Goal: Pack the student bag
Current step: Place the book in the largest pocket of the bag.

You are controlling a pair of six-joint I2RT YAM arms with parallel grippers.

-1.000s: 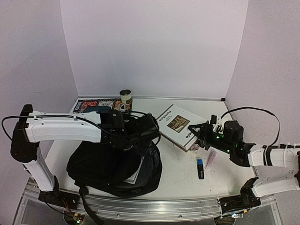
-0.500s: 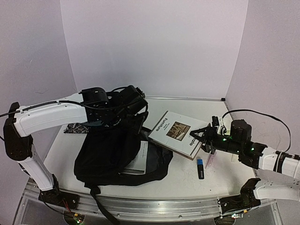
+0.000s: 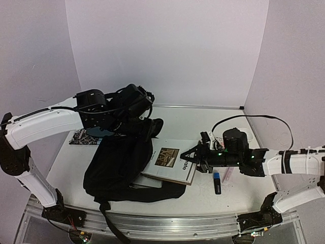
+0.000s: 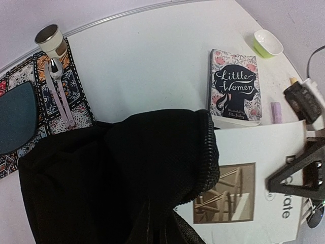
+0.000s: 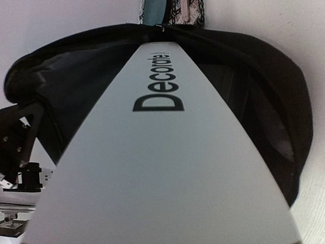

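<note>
Left pincer [image 3: 146, 121] raised, right pincer [image 3: 189, 153] low, seemingly clamped

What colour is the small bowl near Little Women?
The small bowl is lime green, white inside; clearest in left wrist view.

I can't see the fingers of my left gripper [image 3: 148, 119]: the student bag [image 3: 119, 168] swallows them in both views. The bag's mesh rim covers a corner of the magazine [image 4: 249, 203]. On the right wrist the magazine fills the picture, its near end blurred. The teal plate [image 4: 15, 117] runs off the edge. The blue-tipped stick [image 3: 217, 182] on the worktop [image 3: 193, 119] is too small to name.
</note>
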